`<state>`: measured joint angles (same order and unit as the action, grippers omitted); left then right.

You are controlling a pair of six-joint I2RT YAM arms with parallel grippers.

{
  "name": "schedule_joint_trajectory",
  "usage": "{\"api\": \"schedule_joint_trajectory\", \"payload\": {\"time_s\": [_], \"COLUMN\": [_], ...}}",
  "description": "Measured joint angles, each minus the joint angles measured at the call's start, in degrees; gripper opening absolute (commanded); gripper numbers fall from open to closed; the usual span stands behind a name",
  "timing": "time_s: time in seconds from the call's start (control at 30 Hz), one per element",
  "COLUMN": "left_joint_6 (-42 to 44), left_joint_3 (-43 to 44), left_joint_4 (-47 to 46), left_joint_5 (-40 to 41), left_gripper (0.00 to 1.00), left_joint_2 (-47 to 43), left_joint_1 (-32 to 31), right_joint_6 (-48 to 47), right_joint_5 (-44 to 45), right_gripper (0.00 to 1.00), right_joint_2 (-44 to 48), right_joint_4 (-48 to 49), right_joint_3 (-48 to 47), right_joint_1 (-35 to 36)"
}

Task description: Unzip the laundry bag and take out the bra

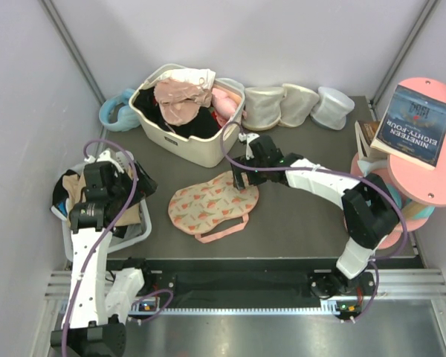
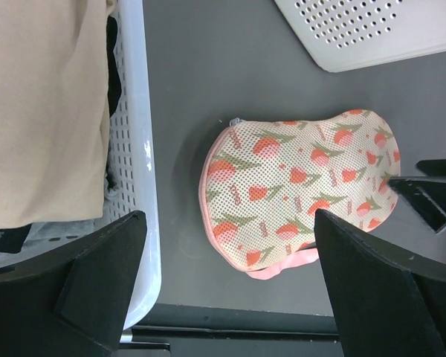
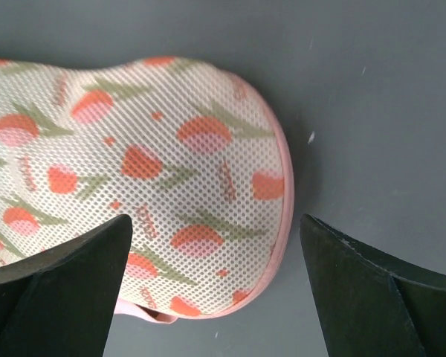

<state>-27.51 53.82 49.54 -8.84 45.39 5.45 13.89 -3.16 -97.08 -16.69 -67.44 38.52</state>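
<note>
The laundry bag point(image 1: 212, 204) lies flat and closed on the dark mat, peach-pink mesh with orange-red flower print and a pink edge strap at its near side. It fills the middle of the left wrist view point(image 2: 297, 197) and most of the right wrist view point(image 3: 156, 171). My left gripper point(image 1: 143, 186) is open and empty, hovering left of the bag over the tray's edge point(image 2: 229, 223). My right gripper point(image 1: 241, 178) is open and empty, just above the bag's right end, its jaws either side of that rounded end point(image 3: 215, 223). The bra is hidden.
A beige basket point(image 1: 193, 145) with a pale pink garment and black clothing stands behind the bag. Three cream cup containers point(image 1: 293, 104) line the back. A white perforated tray point(image 1: 130, 236) with beige cloth sits at the left. A pink stand with a book point(image 1: 420, 123) is at the right.
</note>
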Motion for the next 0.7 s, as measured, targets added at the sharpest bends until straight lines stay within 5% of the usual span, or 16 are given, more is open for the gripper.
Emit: {"api": "schedule_joint_trajectory", "payload": {"time_s": [0.43, 0.6, 0.7], "left_joint_6": [-0.9, -0.9, -1.0], "left_joint_3": [-0.1, -0.1, -0.3], "left_joint_4": [0.7, 1.1, 1.2], "left_joint_5": [-0.1, 0.2, 0.3], "left_gripper": [0.99, 0.99, 0.99], "left_joint_2": [-2.4, -2.5, -2.5], "left_joint_1": [0.0, 0.0, 0.0], "right_joint_6": [15.5, 20.3, 22.1], "right_joint_5": [-3.5, -7.5, -10.0], "right_gripper": [0.87, 0.53, 0.20], "right_joint_2": [3.0, 4.0, 4.0], "right_joint_4": [-1.5, 4.2, 6.7], "right_joint_3": [13.4, 16.8, 17.7], "right_joint_1": [-1.2, -3.3, -4.4]}}
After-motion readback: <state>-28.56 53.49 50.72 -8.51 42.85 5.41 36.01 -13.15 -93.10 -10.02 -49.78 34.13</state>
